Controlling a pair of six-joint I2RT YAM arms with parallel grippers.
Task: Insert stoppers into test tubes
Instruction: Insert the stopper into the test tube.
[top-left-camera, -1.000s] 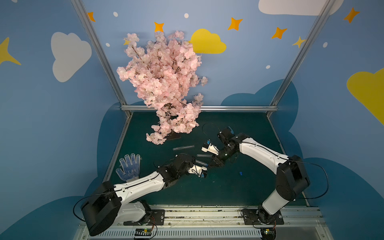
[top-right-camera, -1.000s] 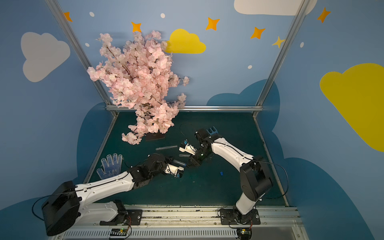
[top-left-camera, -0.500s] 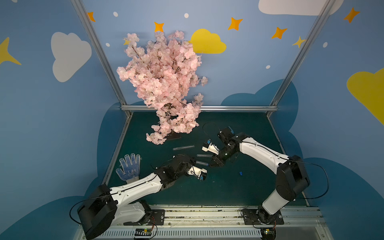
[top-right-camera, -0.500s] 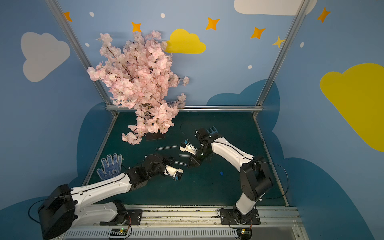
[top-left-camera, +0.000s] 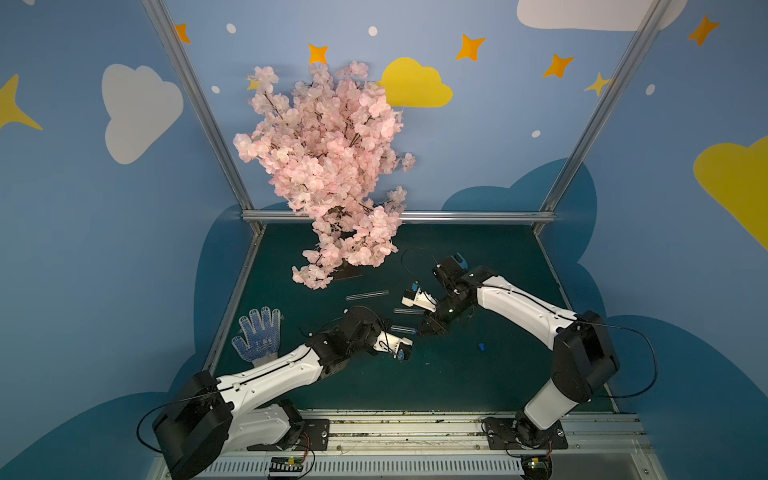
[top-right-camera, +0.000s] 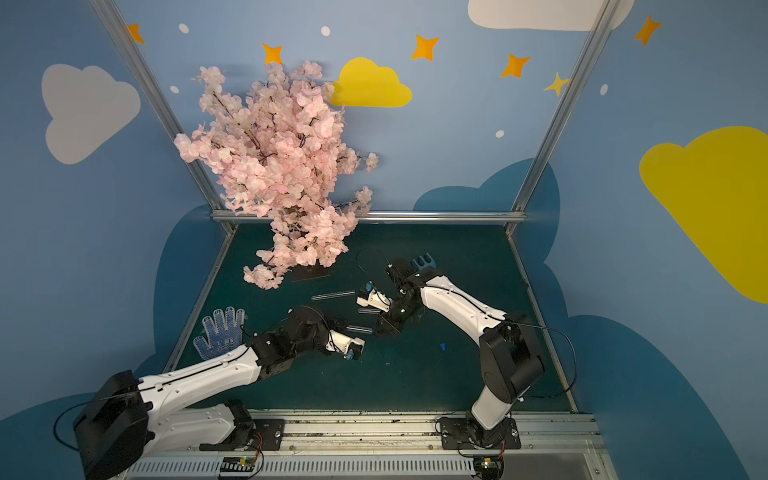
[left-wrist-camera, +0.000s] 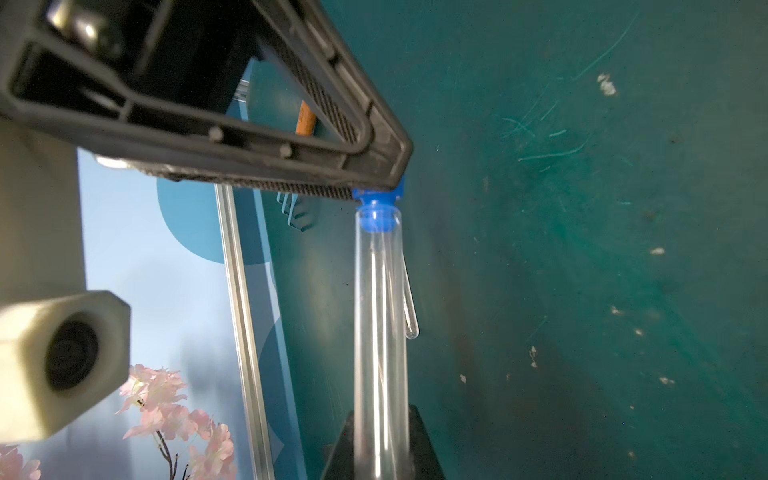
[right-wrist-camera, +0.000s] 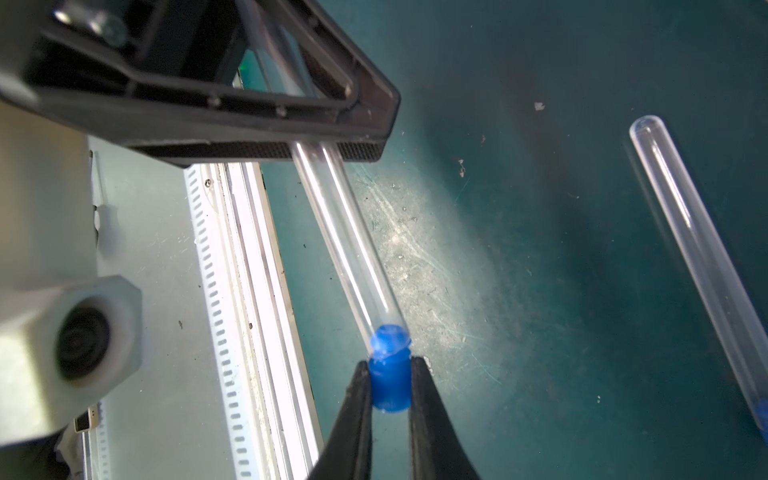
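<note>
The stopper (right-wrist-camera: 390, 390) is a small blue plug. Its narrow nose sits just inside the mouth of the clear tube (right-wrist-camera: 349, 249), and its thicker cap end remains outside the rim. It looks light, soft and rubbery, likely to give a little when squeezed. A hold across the sides of the cap, as now, suits it, since that leaves the nose free to go in.

The tube looks stiff, smooth and breakable; I cannot tell whether it is glass or hard plastic. Being round and slick, it could slide lengthwise under a push. The grip therefore belongs across the barrel, firm but not crushing, with the push straight along the tube.

The right pincer (right-wrist-camera: 390, 374) is nipped narrow on the cap, one finger on each side. The left pincer (right-wrist-camera: 328, 149) is closed narrow around the barrel, well back from the mouth. A long stretch of tube therefore stands out between the two pincers. Both seem to hold their pieces off the worktop (right-wrist-camera: 540, 291).

Beside the right pincer a second tube (right-wrist-camera: 698, 249) lies flat on the worktop. Blue shows at one end, so it seems plugged already. A loose stopper (top-left-camera: 482, 346) lies well apart from both pincers, on the right pincer's side.
</note>
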